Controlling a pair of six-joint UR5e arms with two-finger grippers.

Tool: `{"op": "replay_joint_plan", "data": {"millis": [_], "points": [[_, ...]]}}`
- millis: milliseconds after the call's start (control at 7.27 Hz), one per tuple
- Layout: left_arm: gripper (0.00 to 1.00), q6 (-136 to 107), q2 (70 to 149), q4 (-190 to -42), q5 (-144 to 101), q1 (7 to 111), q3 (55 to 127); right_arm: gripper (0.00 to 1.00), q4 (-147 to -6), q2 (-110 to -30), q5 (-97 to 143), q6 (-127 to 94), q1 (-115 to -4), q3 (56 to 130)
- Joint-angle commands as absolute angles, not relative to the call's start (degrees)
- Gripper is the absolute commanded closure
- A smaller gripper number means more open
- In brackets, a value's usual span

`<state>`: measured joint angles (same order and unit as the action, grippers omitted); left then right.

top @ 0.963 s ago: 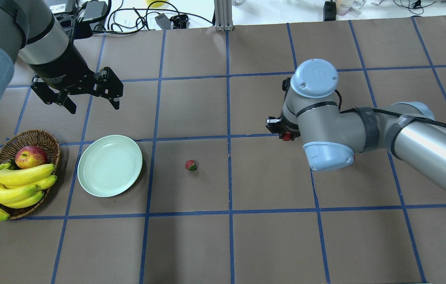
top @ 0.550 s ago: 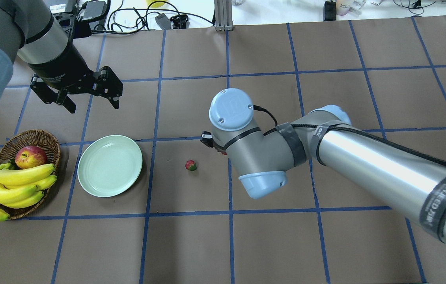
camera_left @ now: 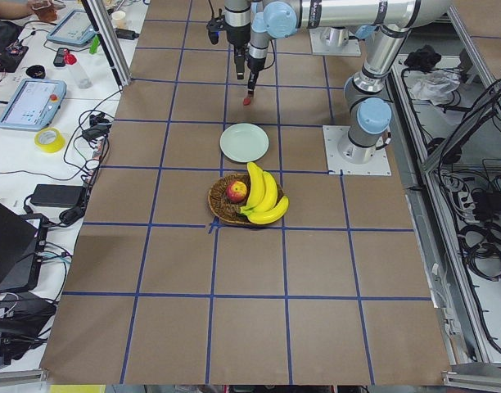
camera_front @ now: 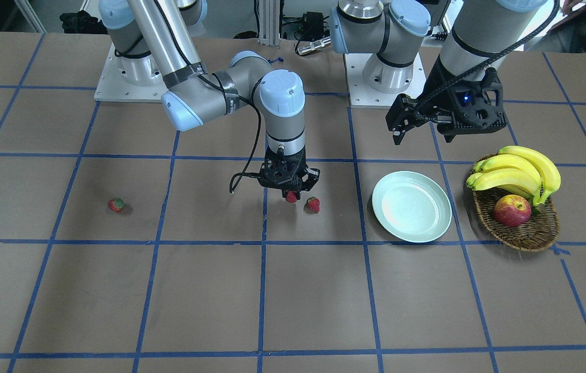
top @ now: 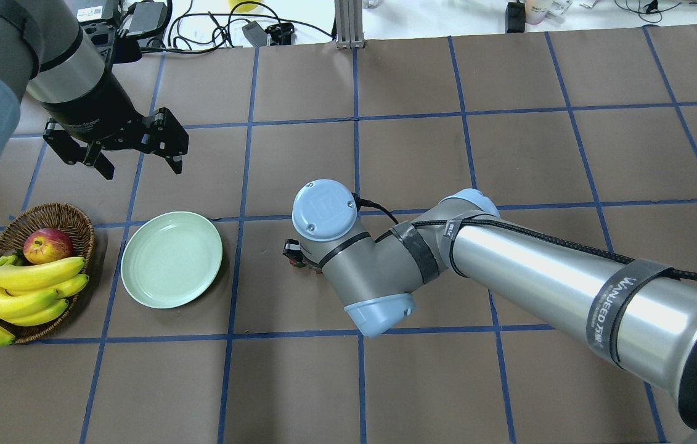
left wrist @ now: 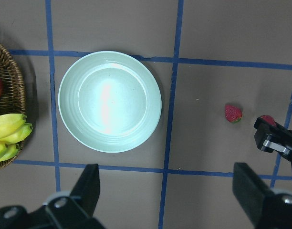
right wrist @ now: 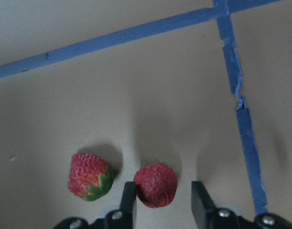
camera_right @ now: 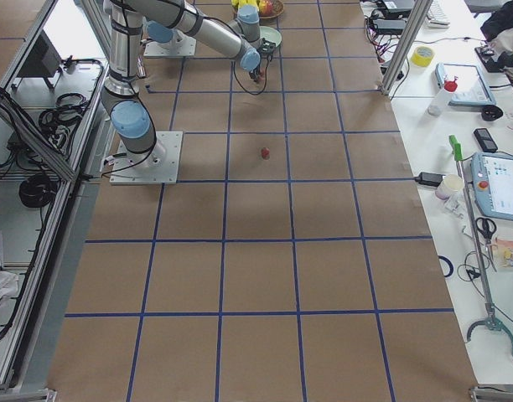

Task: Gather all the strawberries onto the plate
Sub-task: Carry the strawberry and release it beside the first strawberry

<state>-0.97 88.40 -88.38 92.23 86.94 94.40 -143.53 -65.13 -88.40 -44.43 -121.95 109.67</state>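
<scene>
At frame centre of the front view, the right tool is partly open around a strawberry on the surface, a second berry just beside it, a third far left, the plate bare, and the left tool spread apart, upper right.

In the overhead view, we see the small red strawberry mostly hidden under the right arm's wrist. The brown woven wicker basket is cut off by the left wrist view's edge.
</scene>
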Motion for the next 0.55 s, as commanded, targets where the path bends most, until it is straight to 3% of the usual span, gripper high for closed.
{"op": "replay_joint_plan", "data": {"millis": [0, 412], "points": [[0.0, -0.97, 88.33, -88.16, 92.55, 87.01, 94.83, 0.0, -143.09, -66.17, -88.59, -37.33, -120.69, 108.73], [0.0, -0.97, 88.33, -87.89, 92.46, 87.1, 94.83, 0.0, -122.15, -79.59, -88.59, -14.13, -98.26, 108.72]]}}
